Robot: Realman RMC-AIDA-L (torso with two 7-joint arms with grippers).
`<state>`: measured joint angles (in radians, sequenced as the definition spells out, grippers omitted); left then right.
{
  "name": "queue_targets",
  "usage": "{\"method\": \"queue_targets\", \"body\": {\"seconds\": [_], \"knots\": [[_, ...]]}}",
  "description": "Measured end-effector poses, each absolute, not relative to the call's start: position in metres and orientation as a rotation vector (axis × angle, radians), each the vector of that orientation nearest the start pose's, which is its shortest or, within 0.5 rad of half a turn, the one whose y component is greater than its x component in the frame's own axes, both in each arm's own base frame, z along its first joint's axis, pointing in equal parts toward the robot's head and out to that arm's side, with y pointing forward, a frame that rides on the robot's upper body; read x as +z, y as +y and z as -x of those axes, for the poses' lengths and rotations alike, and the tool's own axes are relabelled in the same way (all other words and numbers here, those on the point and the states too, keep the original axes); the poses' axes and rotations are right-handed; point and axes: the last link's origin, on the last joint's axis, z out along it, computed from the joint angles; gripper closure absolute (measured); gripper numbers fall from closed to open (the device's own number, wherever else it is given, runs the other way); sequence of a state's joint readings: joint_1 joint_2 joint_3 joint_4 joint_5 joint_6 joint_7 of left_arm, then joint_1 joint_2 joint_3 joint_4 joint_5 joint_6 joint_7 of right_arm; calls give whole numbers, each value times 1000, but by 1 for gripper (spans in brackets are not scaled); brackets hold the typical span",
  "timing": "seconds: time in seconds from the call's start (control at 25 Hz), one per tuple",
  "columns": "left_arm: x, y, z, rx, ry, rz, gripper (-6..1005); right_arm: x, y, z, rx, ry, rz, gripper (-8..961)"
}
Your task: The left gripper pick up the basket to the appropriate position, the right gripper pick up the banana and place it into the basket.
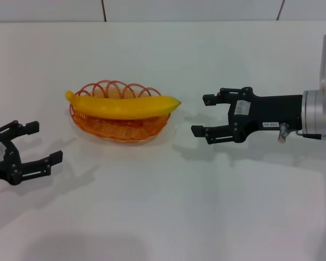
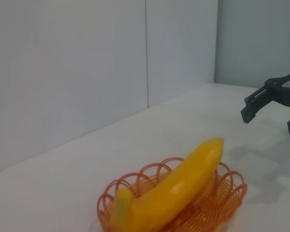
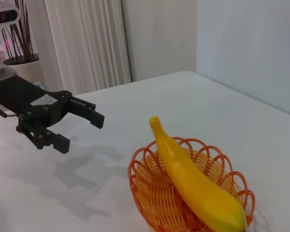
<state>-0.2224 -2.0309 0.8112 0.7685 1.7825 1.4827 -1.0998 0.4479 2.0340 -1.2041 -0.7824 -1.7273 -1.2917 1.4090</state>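
Observation:
The yellow banana lies lengthwise in the orange wire basket, which rests on the white table left of the middle. The banana's ends stick out over the rim. My left gripper is open and empty at the left edge, a short way left of and nearer than the basket. My right gripper is open and empty, just right of the banana's tip, fingers pointing at it. The banana and basket show in the left wrist view, and the banana and basket in the right wrist view.
The white table runs to a light wall at the back. In the right wrist view a plant pot and curtains stand beyond the table.

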Motion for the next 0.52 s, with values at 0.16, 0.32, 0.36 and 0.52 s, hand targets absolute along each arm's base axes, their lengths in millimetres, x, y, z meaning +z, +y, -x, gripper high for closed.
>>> {"method": "queue_targets", "body": {"seconds": [0.16,0.32,0.36,0.52], "knots": [[38,273,335,-540,-428,2514,91,-22,340,-247,493,442,2772,98],[38,273,334,-548,-425,2513,91,-23,340,-246,494,441,2773,98],[39,273,333,-551,-424,2510,91,-23,340,-246,494,441,2773,98],[39,273,333,-553,-423,2508,91,-23,340,-246,494,441,2772,98]]}}
